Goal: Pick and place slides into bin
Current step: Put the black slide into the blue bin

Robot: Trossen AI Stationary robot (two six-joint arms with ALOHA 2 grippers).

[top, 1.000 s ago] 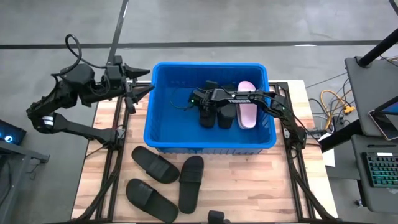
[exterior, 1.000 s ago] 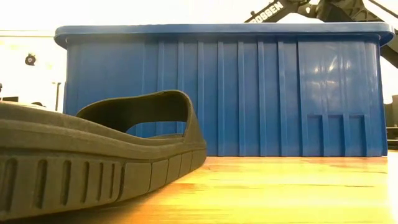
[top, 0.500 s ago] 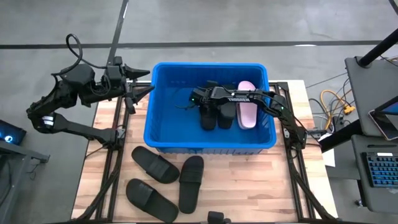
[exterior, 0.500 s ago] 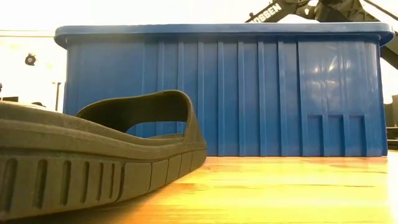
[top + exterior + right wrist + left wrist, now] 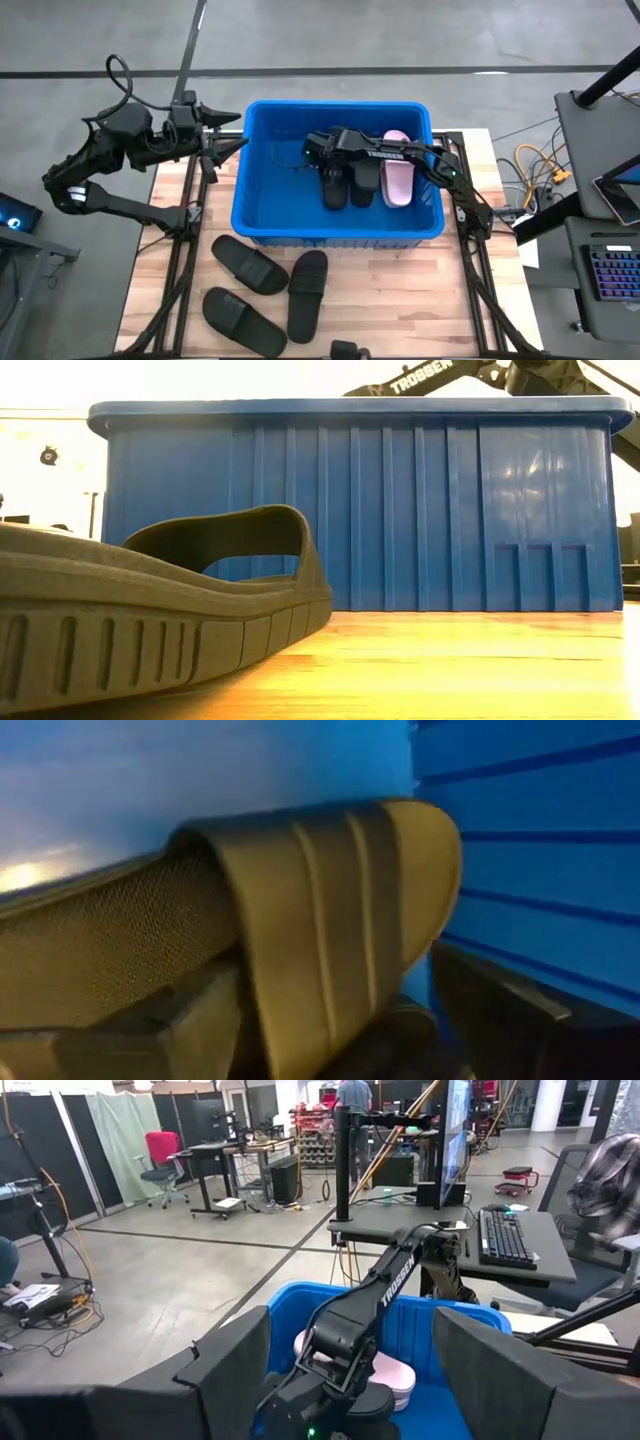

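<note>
The right gripper (image 5: 322, 148), jaws spread wide, hangs inside the blue bin (image 5: 262, 210) over a released black slide (image 5: 335, 187) beside the pink slide (image 5: 397, 178). Best lift straight up, clear of the strap, before heading for the three black slides (image 5: 306, 294) on the near desk (image 5: 400, 300). The left gripper (image 5: 222, 142) waits part-open at the bin's left rim.

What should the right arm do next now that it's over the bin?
Probably lift the right end effector straight up out of the bin. Its fingers are spread, the black slide lies inside, and three more slides wait on the table.
</note>
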